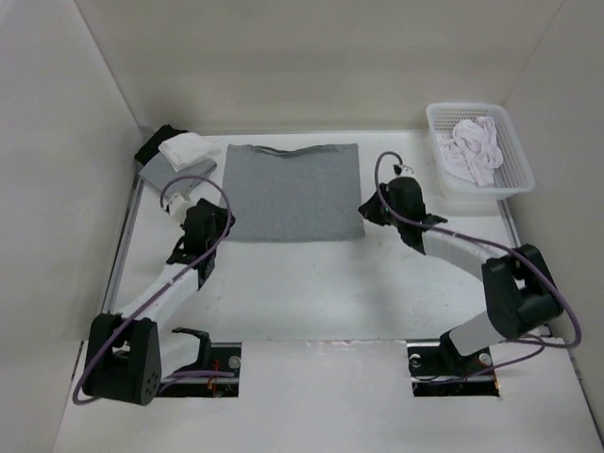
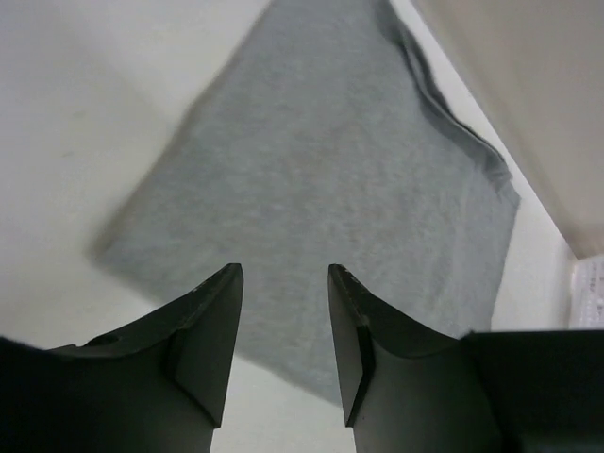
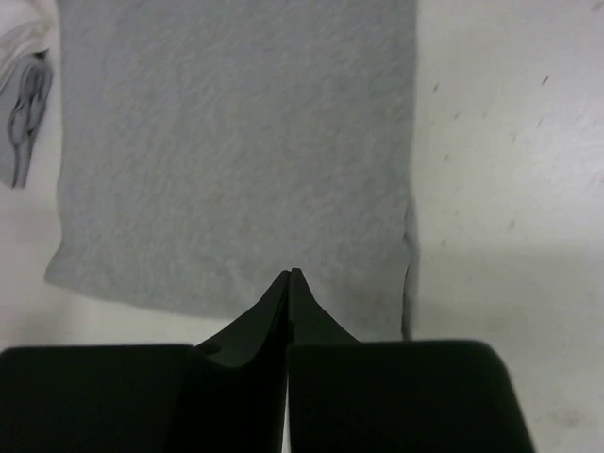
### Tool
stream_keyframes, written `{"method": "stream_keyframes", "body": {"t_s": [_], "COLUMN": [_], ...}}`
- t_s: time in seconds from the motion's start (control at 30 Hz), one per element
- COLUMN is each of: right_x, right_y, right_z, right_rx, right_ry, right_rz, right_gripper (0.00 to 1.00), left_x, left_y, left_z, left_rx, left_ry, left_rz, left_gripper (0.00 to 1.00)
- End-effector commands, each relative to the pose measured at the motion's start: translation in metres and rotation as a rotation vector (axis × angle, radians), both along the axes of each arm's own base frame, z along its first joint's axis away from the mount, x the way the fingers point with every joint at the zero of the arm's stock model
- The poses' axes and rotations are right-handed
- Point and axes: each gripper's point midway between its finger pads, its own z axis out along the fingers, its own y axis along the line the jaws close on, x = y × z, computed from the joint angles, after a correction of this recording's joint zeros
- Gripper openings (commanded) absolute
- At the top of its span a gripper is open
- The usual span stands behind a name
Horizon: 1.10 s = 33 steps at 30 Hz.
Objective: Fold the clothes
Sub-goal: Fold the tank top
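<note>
The clothes, a grey T-shirt, lie folded into a flat rectangle at the back middle of the table. My left gripper hovers at its near left corner. In the left wrist view that gripper stands open above the shirt, nothing between its fingers. My right gripper sits at the shirt's right edge near the front corner. Seen from the right wrist, its jaws are pressed together over the shirt, holding nothing.
A white basket of white garments stands at the back right. A small stack of black, white and grey cloths lies at the back left, close to the shirt. White walls enclose the table on three sides.
</note>
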Motion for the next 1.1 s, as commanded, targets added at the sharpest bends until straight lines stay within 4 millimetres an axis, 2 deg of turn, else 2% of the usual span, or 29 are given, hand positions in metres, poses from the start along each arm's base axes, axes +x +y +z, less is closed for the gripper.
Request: {"method": "stream_keyframes", "body": {"t_s": [0.0, 0.17, 0.3, 0.4, 0.47, 0.6, 0.67, 0.8, 0.9, 1.07], "right_x": [-0.018, -0.058, -0.078, -0.084, -0.084, -0.081, -0.079, -0.069, -0.059, -0.044], "right_y": [0.013, 0.004, -0.006, -0.009, -0.011, -0.008, -0.001, 0.008, 0.008, -0.001], "right_z": [0.03, 0.017, -0.004, -0.019, -0.028, -0.044, -0.045, -0.044, -0.048, -0.061], "right_rx": [0.106, 0.097, 0.092, 0.089, 0.098, 0.117, 0.145, 0.203, 0.233, 0.295], "right_ry": [-0.146, -0.14, -0.109, -0.083, -0.059, 0.0, 0.004, 0.004, 0.018, 0.057], "right_rz": [0.007, 0.017, 0.01, 0.004, -0.005, -0.009, 0.001, -0.001, -0.021, -0.087], "right_gripper": [0.02, 0.15, 0.32, 0.39, 0.42, 0.47, 0.5, 0.55, 0.54, 0.44], "left_x": [-0.023, -0.032, -0.023, -0.015, -0.012, -0.011, -0.012, -0.014, -0.015, -0.016], "left_y": [0.019, 0.036, 0.042, 0.038, 0.039, 0.042, 0.047, 0.05, 0.05, 0.053], "left_z": [-0.031, -0.058, -0.065, -0.073, -0.077, -0.085, -0.089, -0.094, -0.097, -0.096], "left_rx": [-0.08, -0.18, -0.226, -0.263, -0.275, -0.279, -0.281, -0.274, -0.273, -0.266], "left_ry": [0.041, 0.077, 0.062, 0.075, 0.076, 0.099, 0.11, 0.123, 0.126, 0.119], "left_rz": [0.036, 0.064, 0.077, 0.072, 0.092, 0.113, 0.127, 0.134, 0.138, 0.144], "left_gripper": [0.42, 0.48, 0.48, 0.46, 0.42, 0.26, 0.18, 0.11, 0.08, 0.04]}}
